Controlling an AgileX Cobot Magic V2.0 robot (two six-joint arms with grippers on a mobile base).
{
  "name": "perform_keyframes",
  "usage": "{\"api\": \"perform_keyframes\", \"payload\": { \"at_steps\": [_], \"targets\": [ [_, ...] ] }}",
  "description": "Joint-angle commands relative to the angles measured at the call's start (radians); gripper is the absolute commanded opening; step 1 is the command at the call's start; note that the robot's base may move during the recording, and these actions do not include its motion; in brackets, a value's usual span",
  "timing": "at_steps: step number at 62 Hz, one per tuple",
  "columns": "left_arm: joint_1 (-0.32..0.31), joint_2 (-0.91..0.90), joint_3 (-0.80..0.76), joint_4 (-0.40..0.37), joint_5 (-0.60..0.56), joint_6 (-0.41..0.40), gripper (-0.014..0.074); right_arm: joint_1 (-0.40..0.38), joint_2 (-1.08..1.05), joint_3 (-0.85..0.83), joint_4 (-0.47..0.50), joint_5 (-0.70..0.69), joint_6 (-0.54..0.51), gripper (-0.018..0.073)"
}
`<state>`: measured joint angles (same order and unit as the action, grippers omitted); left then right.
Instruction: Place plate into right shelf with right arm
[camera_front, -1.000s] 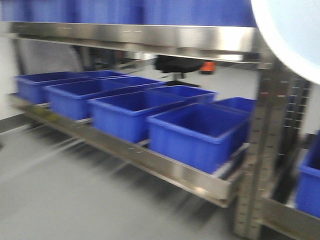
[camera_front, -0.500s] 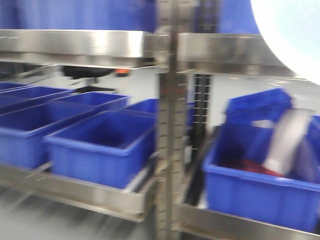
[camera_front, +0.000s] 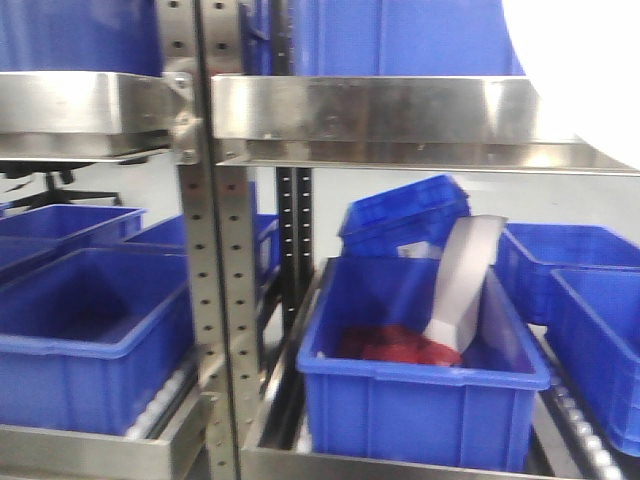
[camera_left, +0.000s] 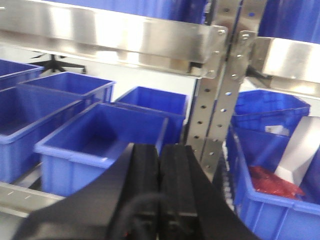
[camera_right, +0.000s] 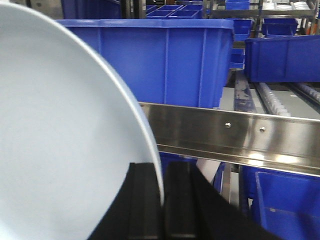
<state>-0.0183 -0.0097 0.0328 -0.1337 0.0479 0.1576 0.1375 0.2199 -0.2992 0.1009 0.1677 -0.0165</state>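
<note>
- The plate (camera_right: 60, 130) hung in the air, pinched at its rim between the two black fingers of the right gripper (camera_right: 163, 186), which were clamped on it. In the front view it showed as a pale disc in the upper right corner, in front of the shelf (camera_front: 380, 110) and not yet set on it.
- We judged it stiff and glossy, so likely slippery under a narrow pinch. We also judged it apt to chip or crack if it struck steel.
- Its weight hung off one edge, so we expected it to want to swing in the grip. A hold reaching well past the raised lip seemed the safest place to take it.
- In the right wrist view the front rail (camera_right: 240, 135) ran close beside the plate's edge, with a large blue bin (camera_right: 150, 60) standing above it.
- On the lower level in the front view, another bin (camera_front: 420, 400) held red things (camera_front: 395, 345), and a pale scoop-shaped piece (camera_front: 462, 280) leaned inside it.
- The left gripper (camera_left: 159, 165) had its pads pressed together on nothing, and it sat low, near the perforated upright (camera_left: 220, 100).
</note>
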Motion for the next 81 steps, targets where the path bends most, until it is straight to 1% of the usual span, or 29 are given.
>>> {"api": "perform_keyframes", "payload": {
  "at_steps": [1,69,81],
  "targets": [
    [-0.002,-0.01,0.01,-0.008,-0.09,-0.007,-0.0128,-0.004,0.008,-0.03,-0.008,-0.093,0.003,0.0055],
    [-0.002,-0.01,0.01,-0.008,-0.09,-0.007,-0.0128,-0.004,0.008,-0.03,-0.008,-0.093,0.003,0.0055],
    [-0.002,-0.01,0.01,-0.008,-0.09,-0.007,-0.0128,-0.004,0.008,-0.03,-0.017,-0.093,-0.023,0.0055]
  ]
}}
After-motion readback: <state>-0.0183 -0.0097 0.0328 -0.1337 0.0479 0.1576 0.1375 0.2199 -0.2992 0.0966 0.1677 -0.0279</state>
